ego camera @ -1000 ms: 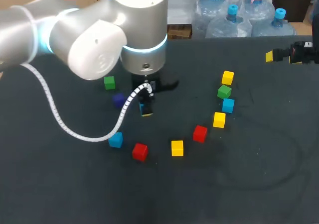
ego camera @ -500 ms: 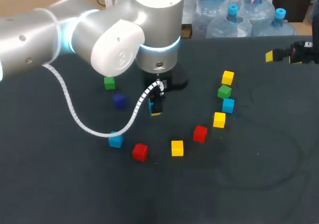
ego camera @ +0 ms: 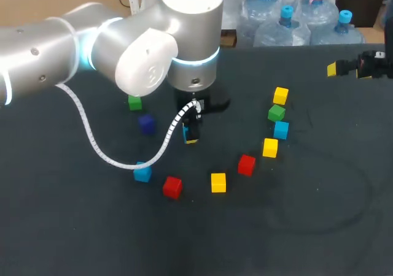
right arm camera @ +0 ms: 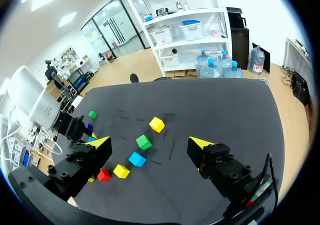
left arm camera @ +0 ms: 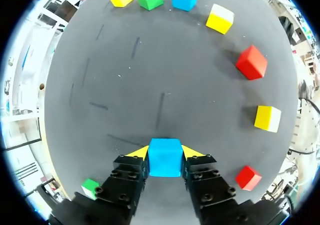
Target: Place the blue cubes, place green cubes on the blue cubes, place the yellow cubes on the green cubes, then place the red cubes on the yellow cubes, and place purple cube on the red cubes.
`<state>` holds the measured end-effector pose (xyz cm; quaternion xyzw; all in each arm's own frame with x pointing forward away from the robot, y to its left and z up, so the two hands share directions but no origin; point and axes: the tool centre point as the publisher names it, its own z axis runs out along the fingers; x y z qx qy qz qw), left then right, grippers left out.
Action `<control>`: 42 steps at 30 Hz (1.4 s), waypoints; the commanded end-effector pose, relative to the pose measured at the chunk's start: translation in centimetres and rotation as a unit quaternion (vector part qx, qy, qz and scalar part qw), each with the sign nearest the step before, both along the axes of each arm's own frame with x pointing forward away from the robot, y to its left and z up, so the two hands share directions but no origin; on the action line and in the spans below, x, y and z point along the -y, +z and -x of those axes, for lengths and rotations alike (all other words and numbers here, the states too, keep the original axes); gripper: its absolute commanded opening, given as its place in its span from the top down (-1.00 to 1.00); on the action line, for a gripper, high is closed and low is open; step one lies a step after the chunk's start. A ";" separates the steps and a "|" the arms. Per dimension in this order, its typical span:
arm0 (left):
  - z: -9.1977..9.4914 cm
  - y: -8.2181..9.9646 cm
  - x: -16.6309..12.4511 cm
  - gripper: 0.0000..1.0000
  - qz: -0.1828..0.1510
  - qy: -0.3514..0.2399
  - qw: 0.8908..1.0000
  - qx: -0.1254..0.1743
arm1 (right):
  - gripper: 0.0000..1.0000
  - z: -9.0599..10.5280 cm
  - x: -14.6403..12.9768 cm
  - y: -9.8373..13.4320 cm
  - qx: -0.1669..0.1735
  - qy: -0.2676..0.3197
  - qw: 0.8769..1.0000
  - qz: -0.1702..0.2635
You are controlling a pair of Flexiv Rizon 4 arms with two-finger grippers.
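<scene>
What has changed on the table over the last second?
The left end effector, shut on a blue cube, carried it a little toward my right side, then nearly stopped. Nothing was taken hold of or let go. The loose cubes and the right end effector stayed where they were.

Left arm (ego camera: 138, 49) slid right over bench (ego camera: 295, 221), then nearly stopped. Left tool (ego camera: 191, 135) took blue cube (left arm camera: 165, 157) along, farther from purple cube (ego camera: 146, 124).
</scene>
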<state>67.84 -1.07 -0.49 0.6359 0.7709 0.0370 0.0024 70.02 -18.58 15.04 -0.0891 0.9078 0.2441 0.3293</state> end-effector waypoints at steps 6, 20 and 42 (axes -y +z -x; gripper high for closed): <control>-1.2 -0.4 0.9 1.00 0.004 -0.015 1.000 -0.003 | -1.00 0.0 -0.1 0.0 0.000 -0.001 1.000 0.001; -1.2 0.5 0.9 1.00 -0.009 -0.064 0.998 0.007 | -1.00 0.0 -0.1 0.0 0.000 -0.001 1.000 0.001; -1.7 -0.5 0.7 0.20 -0.003 -0.076 0.997 -0.014 | -1.00 0.0 -0.1 0.0 0.000 -0.001 1.000 0.001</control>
